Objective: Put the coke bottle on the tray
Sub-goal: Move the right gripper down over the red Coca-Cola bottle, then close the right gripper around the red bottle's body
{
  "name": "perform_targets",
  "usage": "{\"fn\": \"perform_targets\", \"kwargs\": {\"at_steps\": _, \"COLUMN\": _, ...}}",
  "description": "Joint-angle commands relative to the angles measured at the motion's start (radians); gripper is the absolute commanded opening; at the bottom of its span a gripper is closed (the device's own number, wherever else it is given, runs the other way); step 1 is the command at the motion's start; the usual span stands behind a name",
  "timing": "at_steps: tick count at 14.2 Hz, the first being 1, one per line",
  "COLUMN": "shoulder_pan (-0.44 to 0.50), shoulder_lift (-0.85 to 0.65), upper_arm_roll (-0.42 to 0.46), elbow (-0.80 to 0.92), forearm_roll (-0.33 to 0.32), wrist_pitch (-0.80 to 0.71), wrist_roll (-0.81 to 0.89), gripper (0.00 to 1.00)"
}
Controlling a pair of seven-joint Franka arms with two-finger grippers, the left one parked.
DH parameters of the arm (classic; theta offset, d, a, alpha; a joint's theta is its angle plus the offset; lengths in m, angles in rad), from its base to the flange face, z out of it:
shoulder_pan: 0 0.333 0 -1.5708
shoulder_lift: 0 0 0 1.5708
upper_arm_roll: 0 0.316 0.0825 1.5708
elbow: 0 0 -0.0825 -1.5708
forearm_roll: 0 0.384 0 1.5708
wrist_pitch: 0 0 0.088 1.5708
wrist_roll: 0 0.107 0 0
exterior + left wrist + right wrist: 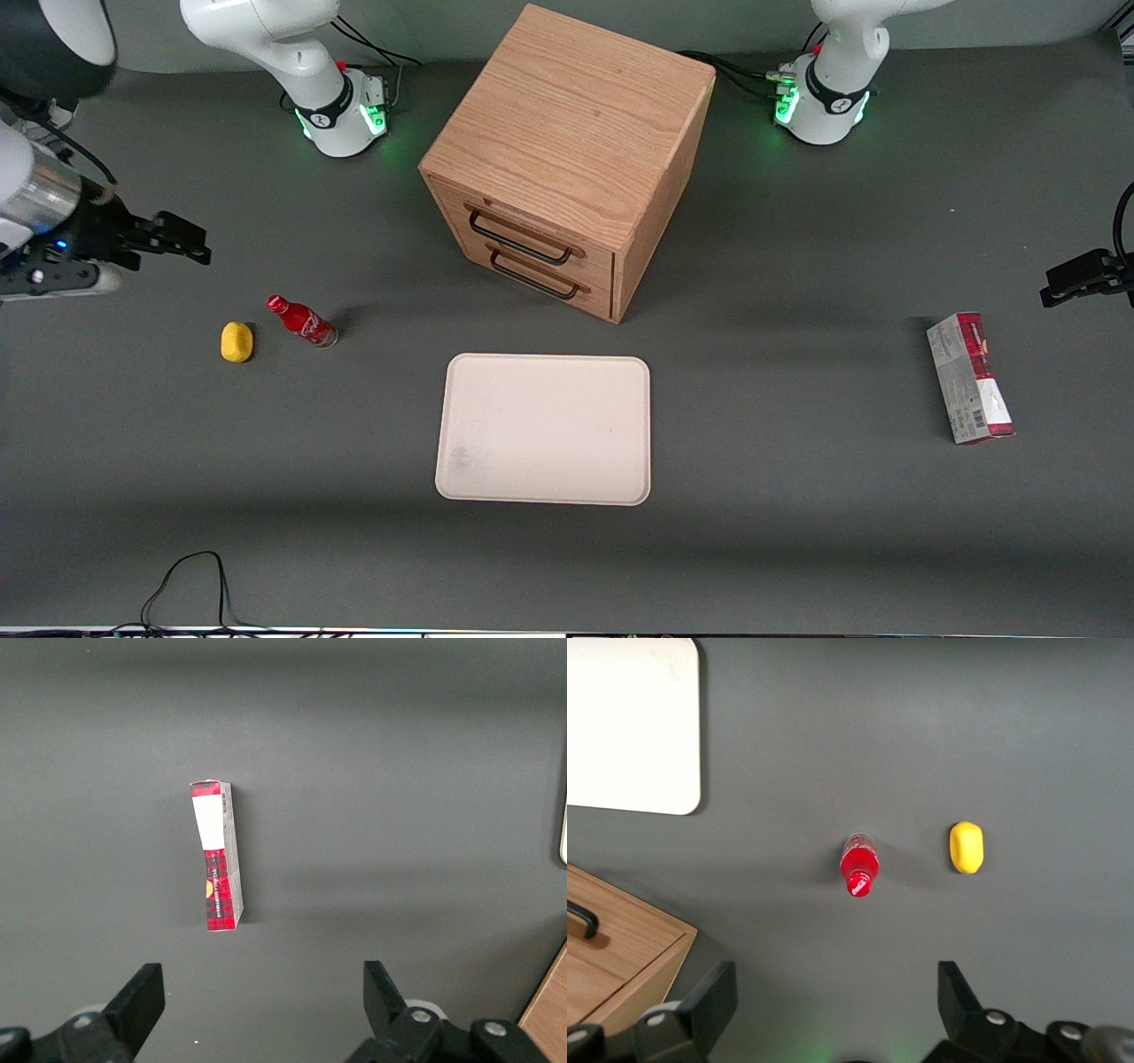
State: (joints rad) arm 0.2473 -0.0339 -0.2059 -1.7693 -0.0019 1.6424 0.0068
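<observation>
Reaching in from the working arm's end of the table, well above the grey surface, wrist pointing down. Gripper (pixel 190 244) hanging in the air farther from the front camera than the coke bottle (pixel 302 322), apart from it and touching nothing. Fingers (pixel 709 1001) spread wide in the right wrist view, nothing held between them, bare tabletop showing in the gap.

Standing upright on the table: coke bottle, red cap up, clear base down, seen almost from above in the wrist view (pixel 859 866). Just beside it, toward the working arm's end, a yellow lemon-like lump (pixel 236 342), not touching. Not on the tray (pixel 545 429); well apart from it, with open table between.

Lying flat near the middle of the table, nearer the front camera than the wooden drawer cabinet (pixel 567 159): cream-white tray, faint grey smudges near one corner, nothing on it. Two dark handles on the cabinet's front, both drawers shut.

Far toward the parked arm's end: a red-and-grey carton (pixel 970 377), lying on its side, also seen in the left wrist view (pixel 217 856).
</observation>
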Motion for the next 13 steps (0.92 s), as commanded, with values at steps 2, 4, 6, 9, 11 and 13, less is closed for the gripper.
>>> {"fn": "perform_targets", "kwargs": {"at_steps": 2, "shoulder_pan": 0.000, "shoulder_lift": -0.092, "upper_arm_roll": 0.008, "elbow": -0.380, "forearm_roll": 0.019, "wrist_pitch": 0.364, "wrist_roll": 0.022, "gripper": 1.00}}
{"fn": "perform_targets", "kwargs": {"at_steps": 4, "shoulder_pan": 0.000, "shoulder_lift": -0.092, "upper_arm_roll": 0.008, "elbow": -0.520, "forearm_roll": 0.019, "wrist_pitch": 0.563, "wrist_roll": 0.022, "gripper": 1.00}}
{"fn": "perform_targets", "kwargs": {"at_steps": 6, "shoulder_pan": 0.000, "shoulder_lift": -0.083, "upper_arm_roll": 0.008, "elbow": -0.617, "forearm_roll": 0.019, "wrist_pitch": 0.701, "wrist_roll": 0.018, "gripper": 1.00}}
{"fn": "perform_targets", "kwargs": {"at_steps": 9, "shoulder_pan": -0.002, "shoulder_lift": -0.058, "upper_arm_roll": 0.005, "elbow": -0.700, "forearm_roll": 0.017, "wrist_pitch": 0.833, "wrist_roll": 0.004, "gripper": 1.00}}
{"fn": "perform_targets", "kwargs": {"at_steps": 11, "shoulder_pan": -0.003, "shoulder_lift": -0.031, "upper_arm_roll": 0.005, "elbow": -0.705, "forearm_roll": 0.017, "wrist_pitch": 0.867, "wrist_roll": 0.004, "gripper": 1.00}}
{"fn": "perform_targets", "kwargs": {"at_steps": 13, "shoulder_pan": -0.006, "shoulder_lift": -0.009, "upper_arm_roll": 0.005, "elbow": -0.706, "forearm_roll": 0.017, "wrist_pitch": 0.895, "wrist_roll": 0.002, "gripper": 1.00}}
